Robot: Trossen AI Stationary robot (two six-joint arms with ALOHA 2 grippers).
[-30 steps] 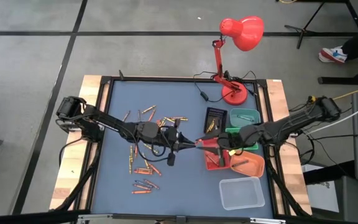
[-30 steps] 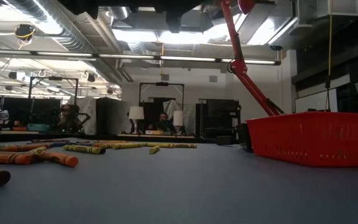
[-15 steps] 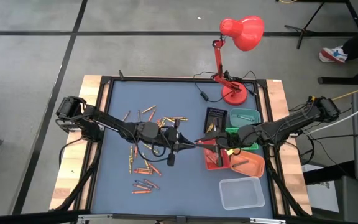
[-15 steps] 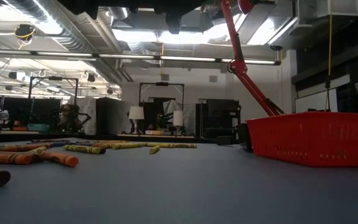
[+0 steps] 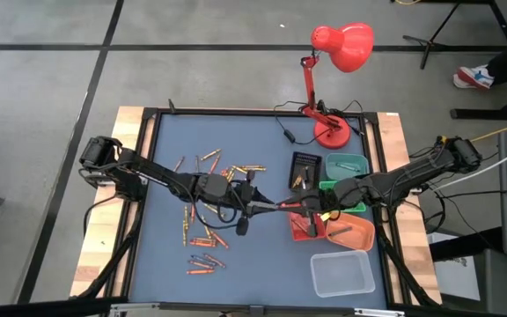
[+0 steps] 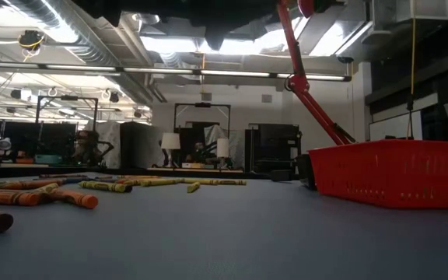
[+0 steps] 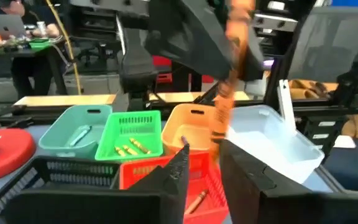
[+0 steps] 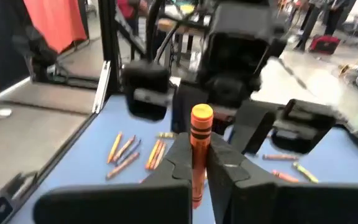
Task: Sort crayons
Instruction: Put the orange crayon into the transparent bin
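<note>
Mid-table handover above mat. Right gripper (image 8: 194, 163) clamped on upright orange crayon (image 8: 200, 127), ready for carry to trays (image 5: 331, 231). Left gripper (image 7: 204, 163) fingers parted, crayon between them, apparently released. Remaining crayons (image 5: 208, 216) scattered on mat, unsorted.

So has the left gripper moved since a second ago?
Hardly. In the high view the left gripper has stayed in place and only opened slightly, leaving the orange crayon in the right gripper.
</note>
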